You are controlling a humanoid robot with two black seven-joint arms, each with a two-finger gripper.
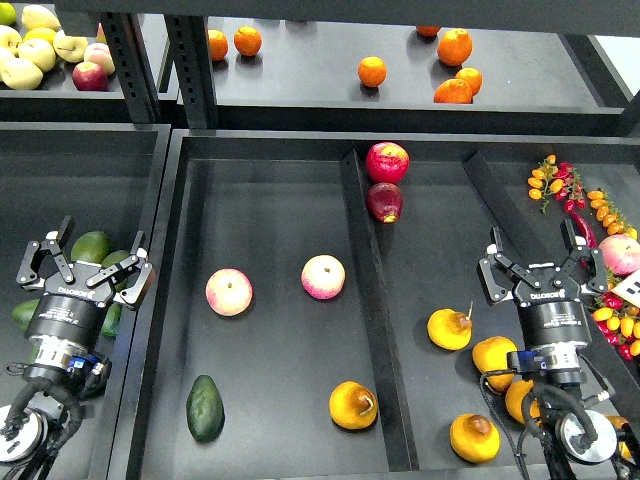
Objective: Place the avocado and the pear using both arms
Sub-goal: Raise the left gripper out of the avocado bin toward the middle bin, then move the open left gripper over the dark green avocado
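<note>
- The middle bin (270, 180) holds the avocado (205, 408) at its near left, the pear (353, 405) at its near right by the divider, and two peaches (229, 291) farther back.
- The right bin (450, 190) holds more pears (450, 328) and two red apples (386, 162).
- The left bin (60, 160) holds more avocados (90, 246).
- The left hand (88, 258) hovers over the left bin, fingers apart, empty.
- The right hand (540, 258) hovers over the right bin, fingers apart, empty.
- Oranges (372, 71) lie on the back shelf (300, 80).

Peaches (229, 291) flank open floor above avocado (205, 408).
</note>
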